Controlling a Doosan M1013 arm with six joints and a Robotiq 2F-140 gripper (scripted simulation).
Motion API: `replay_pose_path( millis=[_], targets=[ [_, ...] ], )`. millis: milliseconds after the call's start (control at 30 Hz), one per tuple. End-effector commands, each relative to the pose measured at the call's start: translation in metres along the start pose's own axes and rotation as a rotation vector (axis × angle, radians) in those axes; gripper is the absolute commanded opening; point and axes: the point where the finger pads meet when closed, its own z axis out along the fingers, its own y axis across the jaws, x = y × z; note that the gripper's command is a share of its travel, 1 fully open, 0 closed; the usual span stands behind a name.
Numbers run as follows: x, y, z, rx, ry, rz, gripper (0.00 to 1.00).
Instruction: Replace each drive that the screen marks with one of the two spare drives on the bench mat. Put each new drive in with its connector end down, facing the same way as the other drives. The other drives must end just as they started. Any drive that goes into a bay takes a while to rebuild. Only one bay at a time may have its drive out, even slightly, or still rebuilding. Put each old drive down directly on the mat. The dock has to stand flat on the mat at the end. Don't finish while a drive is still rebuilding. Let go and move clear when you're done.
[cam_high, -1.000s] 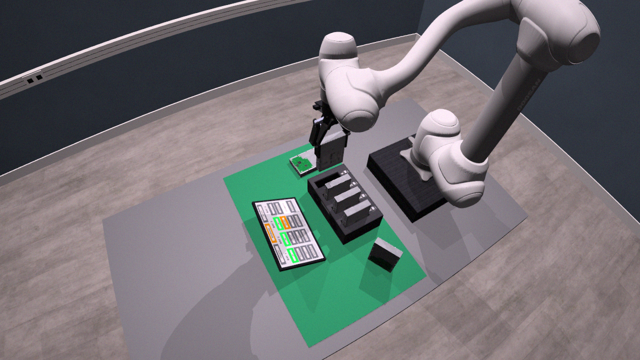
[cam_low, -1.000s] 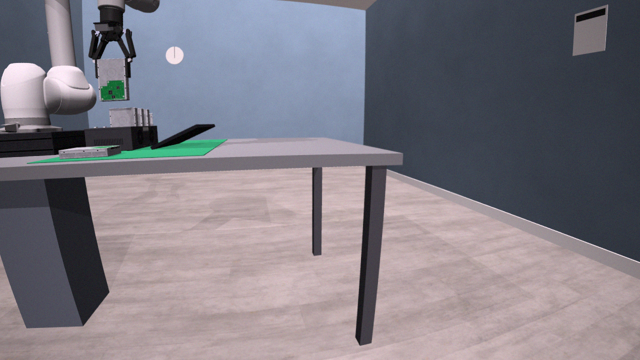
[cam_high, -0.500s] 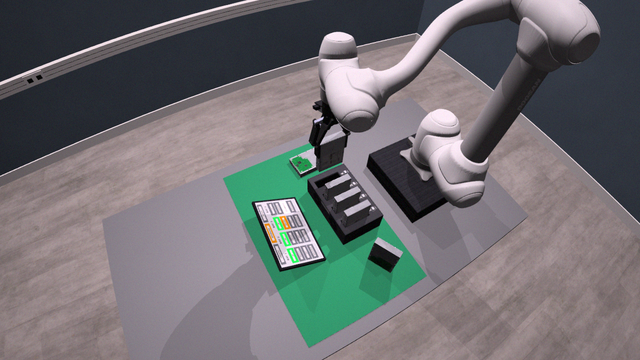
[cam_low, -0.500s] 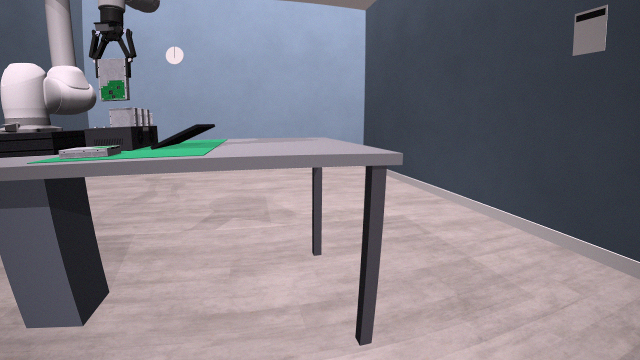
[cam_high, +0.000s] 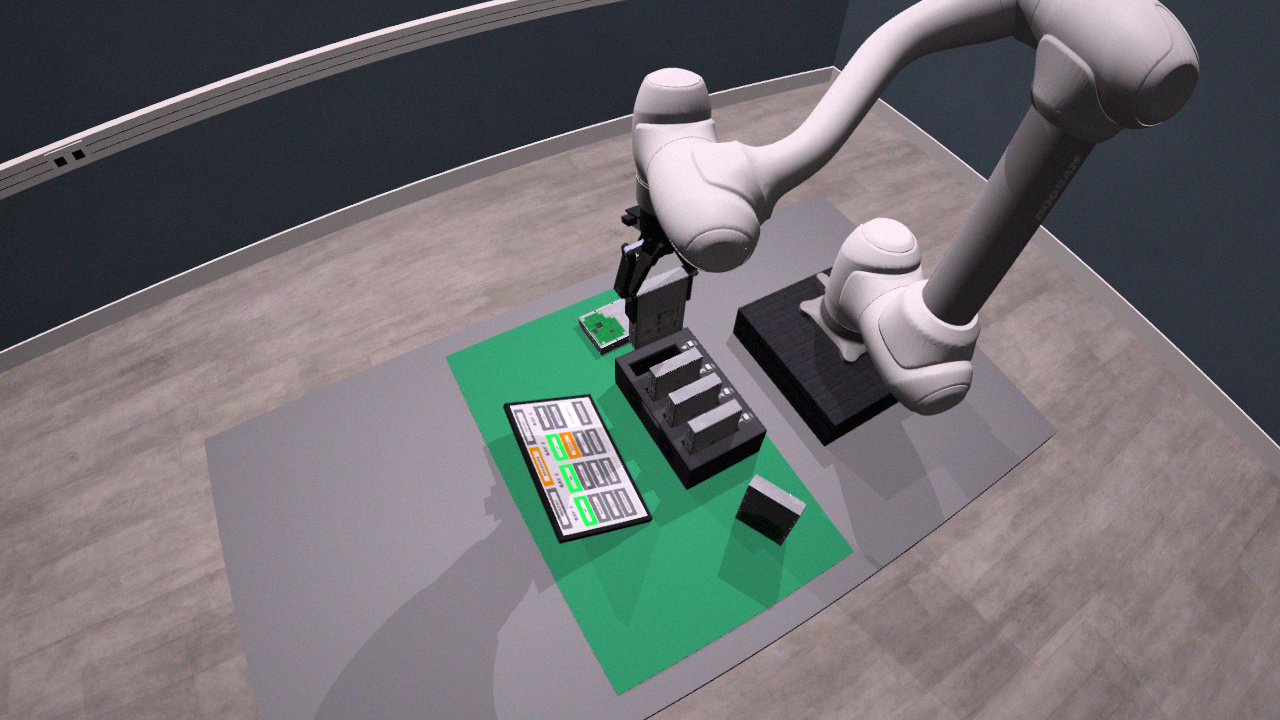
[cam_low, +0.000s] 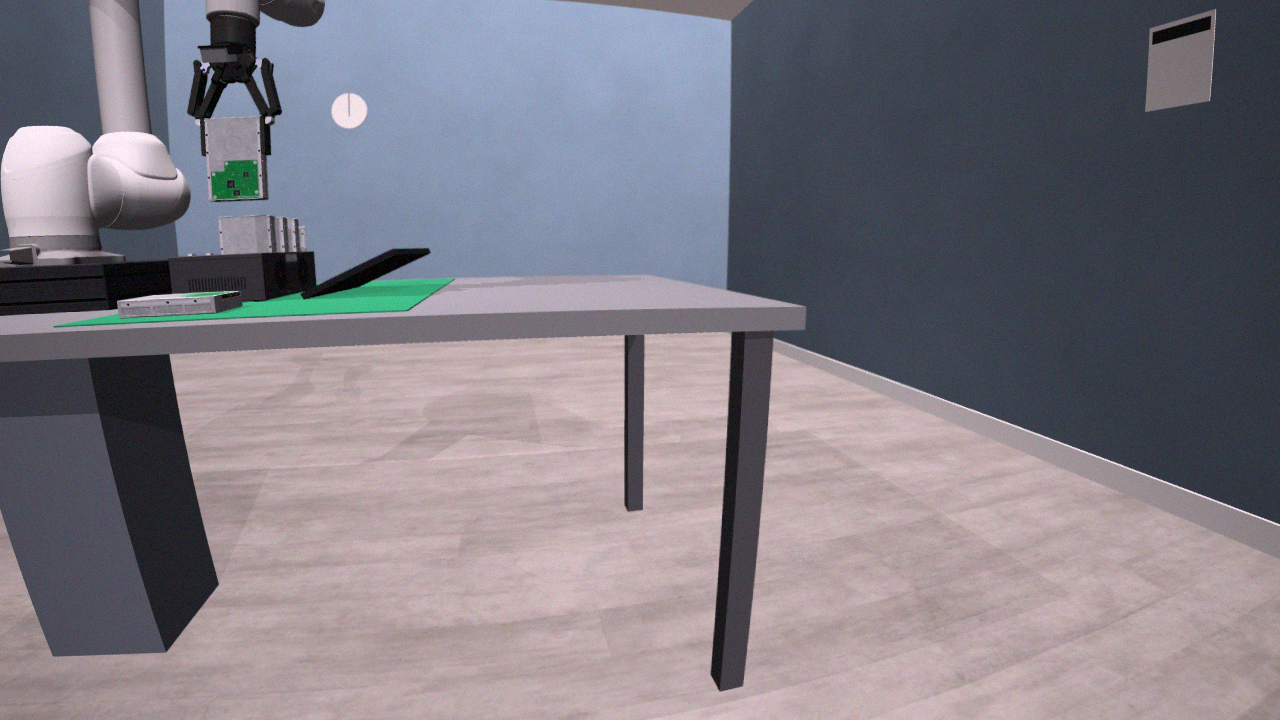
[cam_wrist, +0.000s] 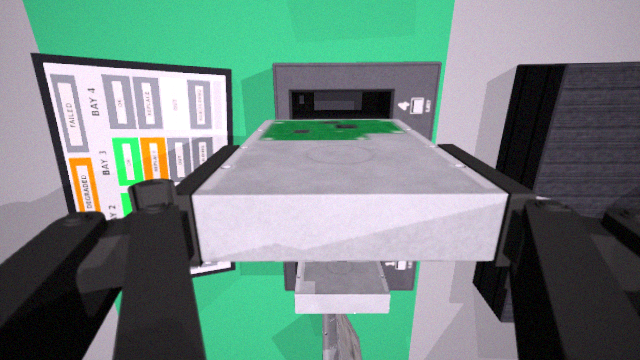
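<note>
My gripper (cam_high: 659, 300) (cam_low: 235, 143) (cam_wrist: 337, 169) is shut on a grey drive (cam_high: 664, 324) (cam_low: 234, 183) (cam_wrist: 320, 170), held upright by its side edges, green board at the lower end. It hangs above the dock (cam_high: 729, 456) (cam_low: 241, 275) (cam_wrist: 350, 75), near bay 4 (cam_high: 646, 361) (cam_wrist: 342, 102), which is empty. Three drives stand in the other bays. The screen (cam_high: 581, 465) (cam_wrist: 172, 140) marks bay 4 OUT and bay 3 OK and REPLACE; DEGRADED is orange. One loose drive (cam_high: 604, 326) (cam_low: 179, 306) lies flat, board up. Another (cam_high: 771, 510) stands on the mat (cam_high: 617, 640).
The black robot base block (cam_high: 805, 385) (cam_wrist: 590, 135) stands on the table (cam_high: 358, 447) beside the dock. The tilted screen is on the dock's other side. The flat drive lies beyond the bay 4 end, the standing one beyond the opposite end.
</note>
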Motion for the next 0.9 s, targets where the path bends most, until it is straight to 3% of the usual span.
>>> replay_pose_path(
  millis=[0, 467, 867],
  targets=[
    [-0.004, -0.005, -0.001, 0.001, 0.000, 0.000, 0.10],
    [-0.033, -0.037, -0.004, 0.001, 0.000, 0.000, 0.10],
    [-0.084, -0.079, -0.007, 0.001, 0.000, 0.000, 0.10]
  ],
)
